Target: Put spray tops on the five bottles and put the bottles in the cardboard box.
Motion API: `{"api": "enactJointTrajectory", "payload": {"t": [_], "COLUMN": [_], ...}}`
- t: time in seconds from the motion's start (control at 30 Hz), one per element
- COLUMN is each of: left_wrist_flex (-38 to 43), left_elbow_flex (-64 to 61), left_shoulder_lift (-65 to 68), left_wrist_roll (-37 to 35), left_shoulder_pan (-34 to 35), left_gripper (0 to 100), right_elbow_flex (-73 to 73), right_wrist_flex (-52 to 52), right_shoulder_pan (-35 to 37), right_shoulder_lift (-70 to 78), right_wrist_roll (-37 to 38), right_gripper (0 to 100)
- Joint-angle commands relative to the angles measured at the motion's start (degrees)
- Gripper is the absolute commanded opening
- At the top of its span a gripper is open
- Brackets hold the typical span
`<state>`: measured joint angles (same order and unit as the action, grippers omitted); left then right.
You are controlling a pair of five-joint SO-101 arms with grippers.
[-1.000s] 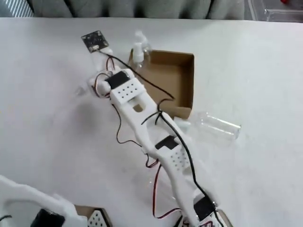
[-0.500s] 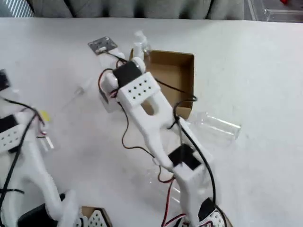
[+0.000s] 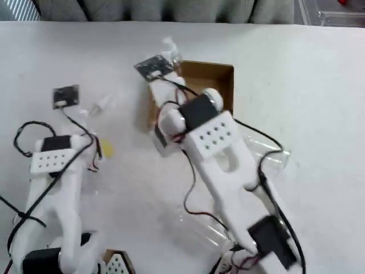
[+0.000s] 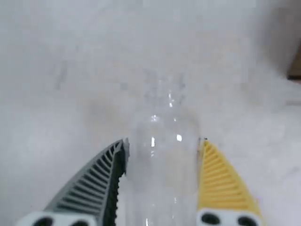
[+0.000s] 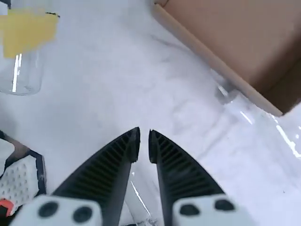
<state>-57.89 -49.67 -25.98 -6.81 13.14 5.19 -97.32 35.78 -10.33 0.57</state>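
Observation:
My left gripper [image 4: 162, 141] has its grey and yellow fingers pressed against the sides of a clear, topless bottle [image 4: 162, 165] and is shut on it. In the high view it [image 3: 100, 149] hangs over the table's left part. A loose spray top [image 3: 102, 104] lies just beyond it. My right gripper [image 5: 144, 134] is shut with nothing in it, low over the table by the near left corner of the cardboard box [image 3: 208, 85] [image 5: 235, 42]. A topped bottle [image 3: 169, 50] stands in the box. Another clear bottle [image 3: 268, 151] lies to its right.
A further clear bottle [image 3: 197, 225] lies near the front of the table under the right arm. The right wrist view catches the left arm's yellow finger [image 5: 28, 28] on its bottle [image 5: 21, 70]. Bare table stretches to the far right and back left.
The left arm has swung up into the high view at the left. The right arm has drawn back and to the right, from the box's left side to its front corner.

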Motion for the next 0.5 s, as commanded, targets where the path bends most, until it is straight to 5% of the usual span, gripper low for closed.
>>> {"api": "enactJointTrajectory", "payload": {"t": [0.0, 0.23, 0.47], "left_wrist_flex": [0.26, 0.26, 0.26], "left_elbow_flex": [-1.41, -2.9, -2.99], "left_shoulder_lift": [-0.48, -0.4, 0.04], "left_wrist_roll": [-0.7, -0.35, -0.7], "left_shoulder_pan": [-8.75, -18.15, -18.86], "left_gripper": [2, 4, 30], "right_elbow_flex": [-7.03, -21.89, -38.33], "right_wrist_flex": [-1.1, -0.92, 1.19], "right_shoulder_pan": [-4.7, -21.23, -41.54], "right_shoulder_lift": [-10.59, -23.25, -32.31], "right_wrist_roll": [1.14, 8.44, 21.1], "right_gripper": [1.6, 1.7, 1.7]}}
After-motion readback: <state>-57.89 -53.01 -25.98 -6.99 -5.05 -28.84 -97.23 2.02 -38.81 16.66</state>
